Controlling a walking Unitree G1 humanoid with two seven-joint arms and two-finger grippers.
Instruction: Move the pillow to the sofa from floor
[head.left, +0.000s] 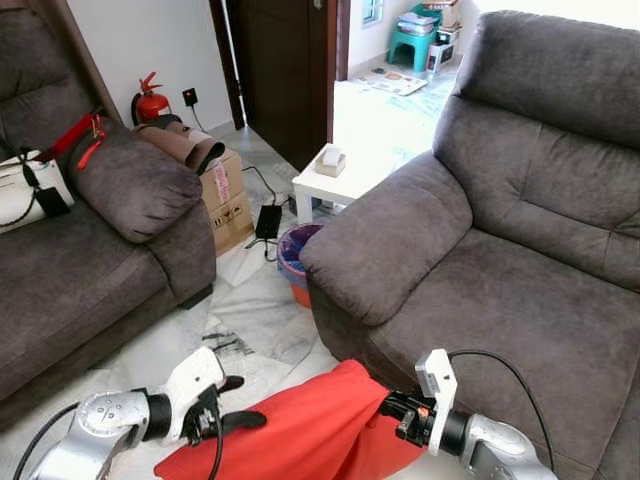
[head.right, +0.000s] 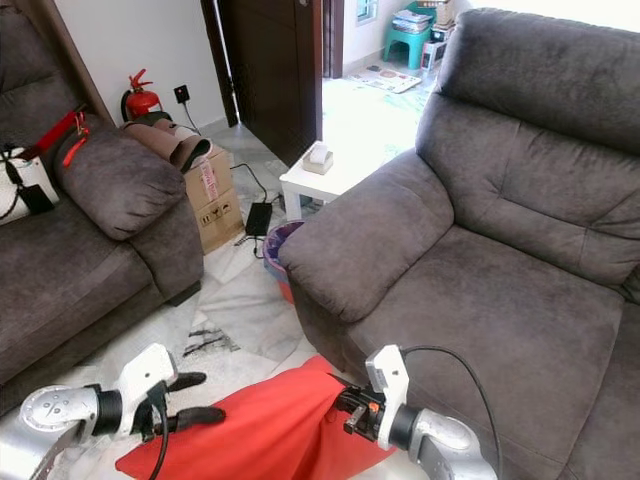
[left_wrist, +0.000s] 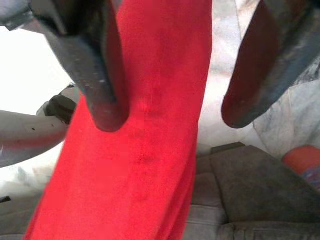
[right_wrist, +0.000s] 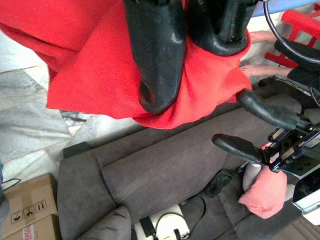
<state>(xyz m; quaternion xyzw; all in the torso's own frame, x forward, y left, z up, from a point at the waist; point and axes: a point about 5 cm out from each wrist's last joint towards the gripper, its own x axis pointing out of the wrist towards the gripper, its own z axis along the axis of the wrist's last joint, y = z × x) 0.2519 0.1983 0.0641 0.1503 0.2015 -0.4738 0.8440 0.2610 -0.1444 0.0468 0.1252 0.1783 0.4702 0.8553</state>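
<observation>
The right gripper (head.left: 392, 408) pinched the red pillow (head.left: 300, 430), lifted off the floor (head.left: 250, 320); left gripper (head.left: 238, 402) fingers gaped beside it. Next: swing it onto the sofa (head.left: 520, 300) seat.

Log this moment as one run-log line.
stage: carrying | red pillow off floor | right gripper pinching its edge | left gripper open beside it | target: sofa ahead
</observation>
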